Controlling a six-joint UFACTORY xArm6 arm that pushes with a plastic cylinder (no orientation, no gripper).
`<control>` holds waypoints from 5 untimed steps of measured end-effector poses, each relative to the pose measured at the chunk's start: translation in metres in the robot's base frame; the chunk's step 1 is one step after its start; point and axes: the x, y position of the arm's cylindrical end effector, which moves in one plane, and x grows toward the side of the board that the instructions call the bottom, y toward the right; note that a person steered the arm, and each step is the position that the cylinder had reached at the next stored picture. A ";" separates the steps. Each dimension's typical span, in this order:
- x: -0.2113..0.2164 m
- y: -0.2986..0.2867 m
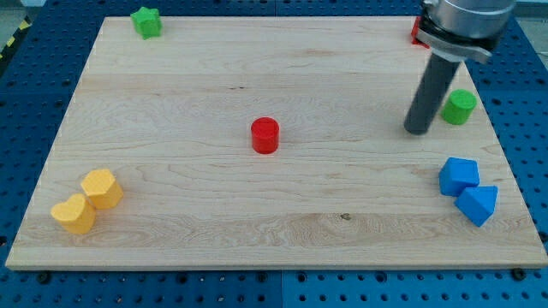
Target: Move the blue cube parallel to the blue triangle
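The blue cube (459,175) sits near the board's right edge, touching the blue triangle (478,204), which lies just below and to its right. My tip (417,131) rests on the board above and to the left of the blue cube, apart from it. A green cylinder (459,106) stands just right of the rod, close to it.
A red cylinder (265,135) stands mid-board. Two yellow blocks (103,187) (74,214) sit together at the lower left. A green star block (147,21) is at the top left. A red block (417,32) is partly hidden behind the arm at the top right. The wooden board (171,103) lies on a blue pegboard.
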 end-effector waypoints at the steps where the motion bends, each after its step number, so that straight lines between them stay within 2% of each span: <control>1: 0.020 0.021; 3: 0.019 0.024; 4: 0.023 0.063; 5: 0.059 0.080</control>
